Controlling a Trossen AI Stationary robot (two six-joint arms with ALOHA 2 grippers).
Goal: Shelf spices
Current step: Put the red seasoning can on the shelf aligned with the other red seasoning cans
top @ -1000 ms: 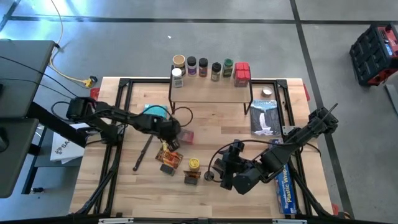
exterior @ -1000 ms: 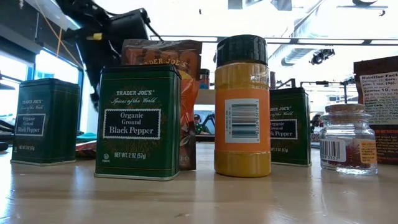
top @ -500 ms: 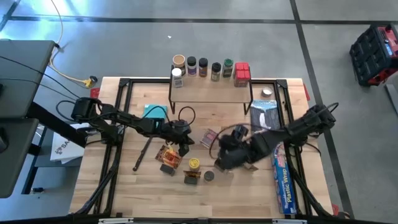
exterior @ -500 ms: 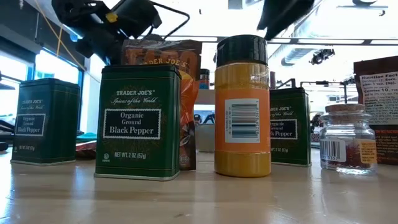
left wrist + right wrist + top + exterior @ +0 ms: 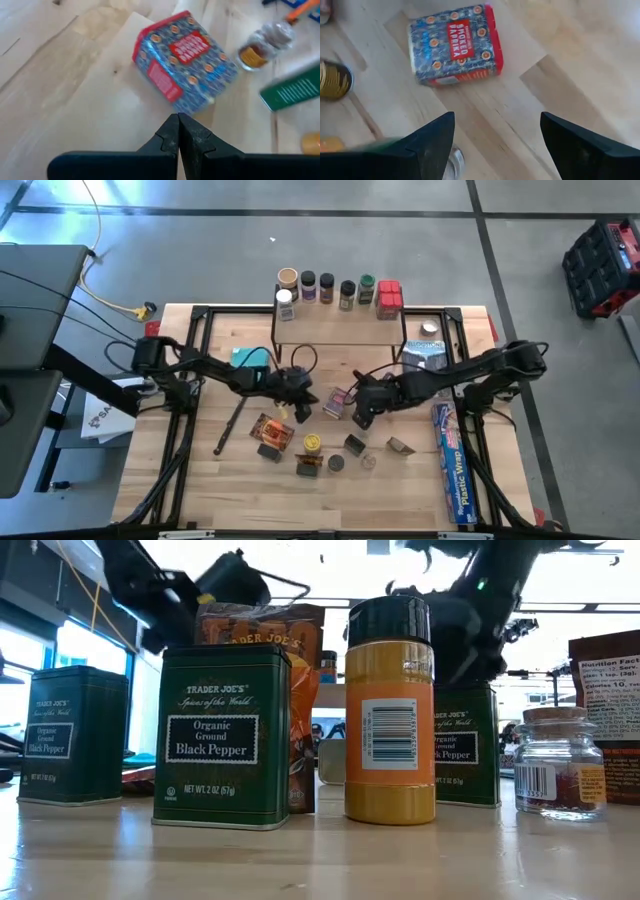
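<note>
The wooden table (image 5: 200, 480) carries the shelf (image 5: 335, 327), scattered spice tins (image 5: 355, 444) and a plastic-wrap box (image 5: 452, 465).

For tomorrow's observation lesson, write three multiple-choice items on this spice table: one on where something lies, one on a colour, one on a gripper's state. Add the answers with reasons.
1. Where does the smoked paprika tin lie?
A. on the shelf
B. flat on the table between the two grippers
C. on the floor

2. What colour is the lid of the tall yellow-orange jar in the low view?
A. black
B. white
C. red

3. How do the grippers stand?
A. both open
B. left open, right shut
C. left shut, right open

Answers:
1. B: the high view shows it on the table, in front of the shelf, with a gripper on either side.
2. A: its ribbed cap is black.
3. C: the left gripper has its fingertips pressed together, and the right gripper shows a wide gap between its fingers.
</note>
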